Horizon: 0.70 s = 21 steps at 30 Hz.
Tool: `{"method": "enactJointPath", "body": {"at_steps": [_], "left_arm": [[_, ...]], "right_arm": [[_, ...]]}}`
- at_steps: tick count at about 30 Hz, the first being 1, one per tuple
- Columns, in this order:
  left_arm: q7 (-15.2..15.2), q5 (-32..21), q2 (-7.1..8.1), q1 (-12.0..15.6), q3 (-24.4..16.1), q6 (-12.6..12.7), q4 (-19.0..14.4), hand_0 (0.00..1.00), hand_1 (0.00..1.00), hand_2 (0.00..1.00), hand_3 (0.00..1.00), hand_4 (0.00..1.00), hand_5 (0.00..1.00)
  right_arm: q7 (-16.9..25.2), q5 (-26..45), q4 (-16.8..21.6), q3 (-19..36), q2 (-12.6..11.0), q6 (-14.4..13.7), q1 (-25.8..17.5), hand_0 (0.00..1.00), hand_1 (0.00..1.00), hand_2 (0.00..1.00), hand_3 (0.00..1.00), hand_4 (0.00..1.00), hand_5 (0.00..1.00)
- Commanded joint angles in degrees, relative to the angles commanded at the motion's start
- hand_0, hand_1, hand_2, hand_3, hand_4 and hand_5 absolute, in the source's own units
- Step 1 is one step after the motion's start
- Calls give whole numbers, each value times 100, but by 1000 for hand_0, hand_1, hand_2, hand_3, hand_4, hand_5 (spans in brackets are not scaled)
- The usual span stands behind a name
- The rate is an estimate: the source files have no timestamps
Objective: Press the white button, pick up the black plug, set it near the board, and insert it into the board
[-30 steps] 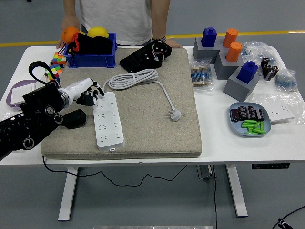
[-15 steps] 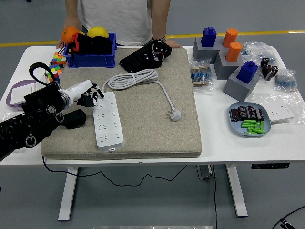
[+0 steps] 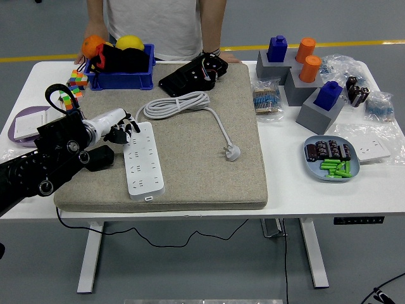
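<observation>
Fingers of the left hand: dark, loosely curled, holding nothing, poised at the far left corner of the white power strip, tips at or just above its surface; contact cannot be confirmed. Judged purpose: reaching for the strip's white button, which is too small to make out at that end. Right hand: not in view. Power strip: long, flat, rows of sockets, lying lengthwise on the beige mat that pads the worktop, directly right of the fingers. Black plug: squat, dark, blocky body, lying on the mat just nearer than the fingers and beside the strip's left edge, under the forearm; untouched, placed within short reach for the pick-up to come. White cable: coiled beyond the strip, its white plug resting well right of the fingers. Person: standing at the far side, hands resting on the worktop's far edge, holding nothing.
</observation>
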Motion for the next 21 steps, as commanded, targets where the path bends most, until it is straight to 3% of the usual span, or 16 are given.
{"method": "enactJointPath", "body": {"at_steps": [21], "left_arm": [[13, -57, -98, -89, 198, 62, 158, 16, 26, 127, 609, 2, 2]], "right_arm": [[10, 18, 4, -21, -1, -3, 38, 711, 602, 542, 689, 748, 522]]}}
